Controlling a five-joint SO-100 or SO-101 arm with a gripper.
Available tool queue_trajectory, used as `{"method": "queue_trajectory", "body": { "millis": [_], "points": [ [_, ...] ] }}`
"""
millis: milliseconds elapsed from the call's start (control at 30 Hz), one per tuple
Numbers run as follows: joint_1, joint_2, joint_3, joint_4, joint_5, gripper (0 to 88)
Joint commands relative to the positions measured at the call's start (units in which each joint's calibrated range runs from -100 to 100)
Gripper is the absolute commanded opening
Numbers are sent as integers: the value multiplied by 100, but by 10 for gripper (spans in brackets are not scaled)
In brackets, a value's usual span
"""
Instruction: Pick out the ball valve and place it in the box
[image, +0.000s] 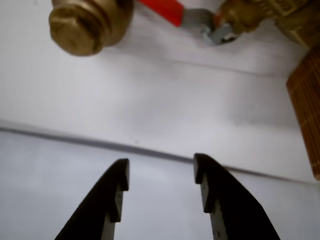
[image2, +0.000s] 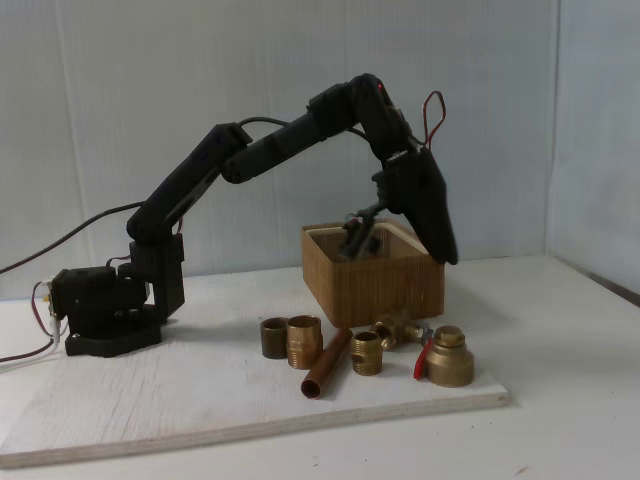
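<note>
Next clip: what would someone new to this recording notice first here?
The black arm arches over the wooden box in the fixed view, its open gripper hanging empty by the box's right wall. In front of the box, brass fittings line the white board, and the ball valve stands out by its red handle beside the big brass cap. In the wrist view the two dark fingertips frame bare table just past the board's edge, valve and cap ahead.

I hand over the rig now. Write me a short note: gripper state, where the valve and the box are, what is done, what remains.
Gripper: open, empty, raised above the white board.
Ball valve: on the board in front of the box, red lever beside the large brass cap fitting.
Done: nothing is picked yet.
Left: lower to the valve, grasp it, lift it, release it in the box.
</note>
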Motion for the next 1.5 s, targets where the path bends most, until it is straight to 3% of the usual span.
{"method": "queue_trajectory", "body": {
  "millis": [0,200,367,733,967,1133,1467],
  "points": [
    [-121,-81,-216,-200,-67,137],
    [-290,-81,-225,-243,-735,137],
    [-276,-5,-432,-578,-709,137],
    [-143,-89,-504,343,813,137],
    [-32,-47,-486,455,1263,139],
    [-25,-47,-450,1178,1589,139],
    [79,4,-134,1143,2065,139]
  ]
}}
